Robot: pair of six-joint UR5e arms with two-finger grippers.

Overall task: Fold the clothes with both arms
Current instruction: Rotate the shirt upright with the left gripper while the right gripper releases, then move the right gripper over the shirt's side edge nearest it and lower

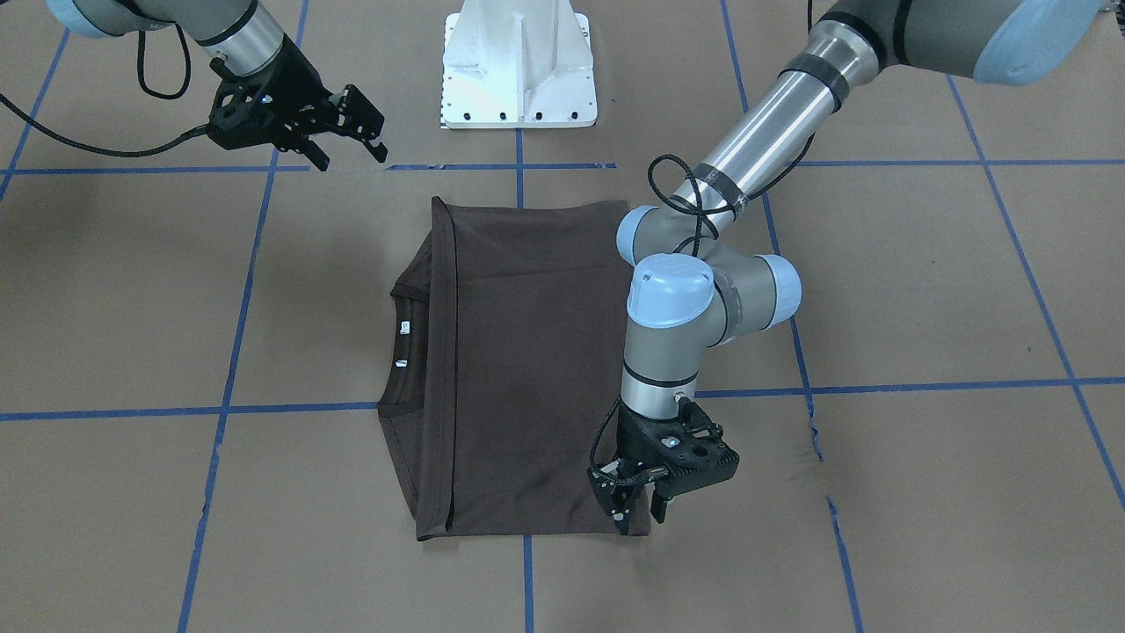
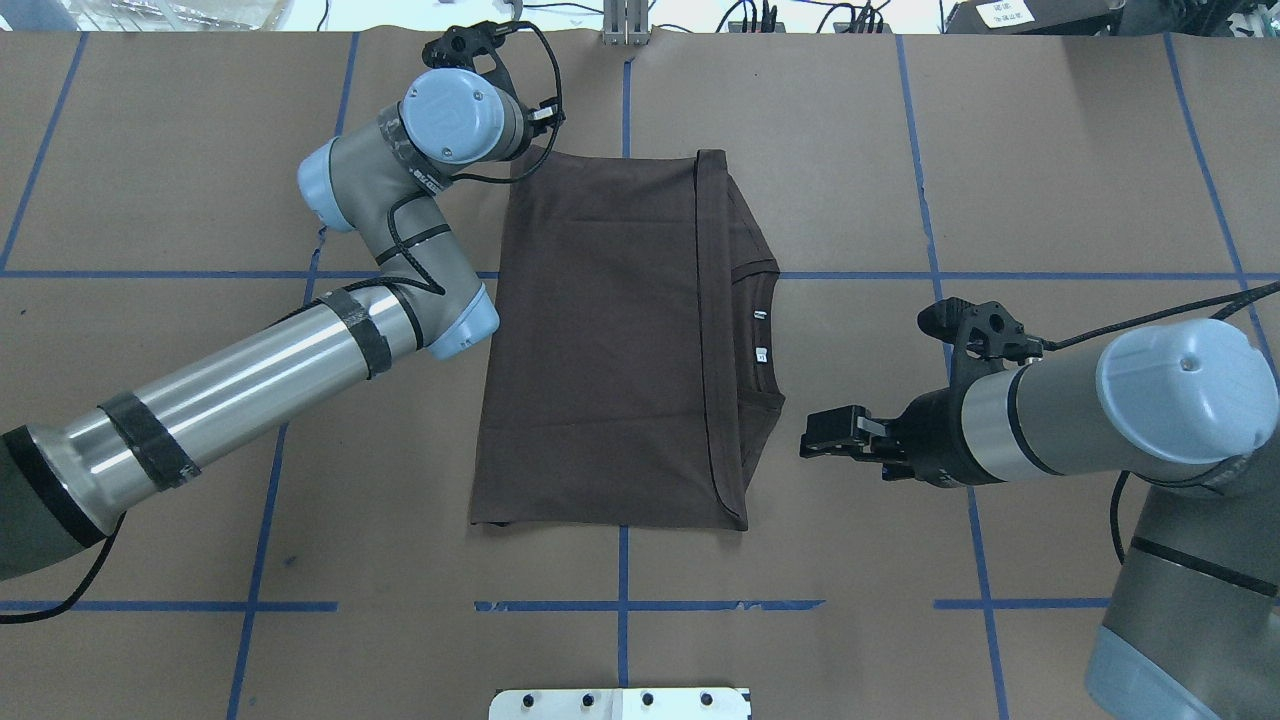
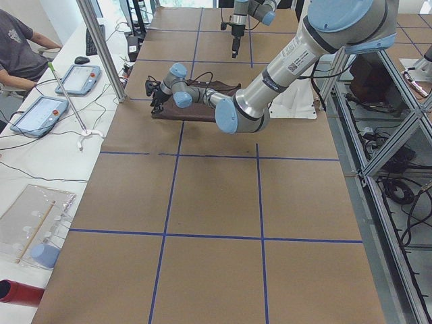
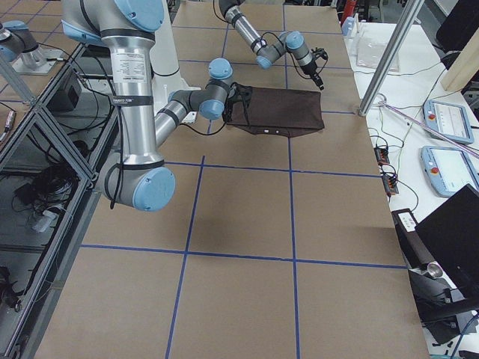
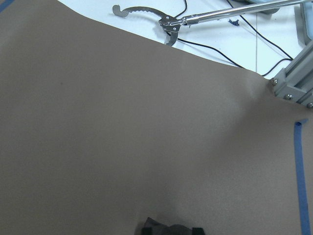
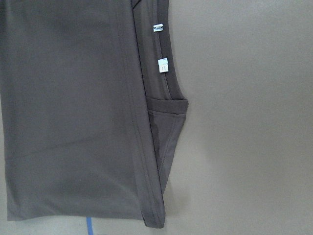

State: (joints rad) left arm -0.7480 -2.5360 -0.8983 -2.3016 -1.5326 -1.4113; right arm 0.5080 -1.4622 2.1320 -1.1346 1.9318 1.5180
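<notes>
The left gripper point(image 1: 639, 510), jaws narrowly parted, is being held at the far corner of the T-shirt point(image 2: 600, 340), which is lying part-folded mid-tabletop point(image 2: 850, 150). The right gripper point(image 1: 352, 156) is being held wide and empty near the collar. If only 1 layer is being pinched, or only 1 corner lifted, the fold is likely being dragged askew.

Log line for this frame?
state: T-shirt partly folded, flat | left gripper: at far left corner, grip unclear | right gripper: open, off shirt
</notes>
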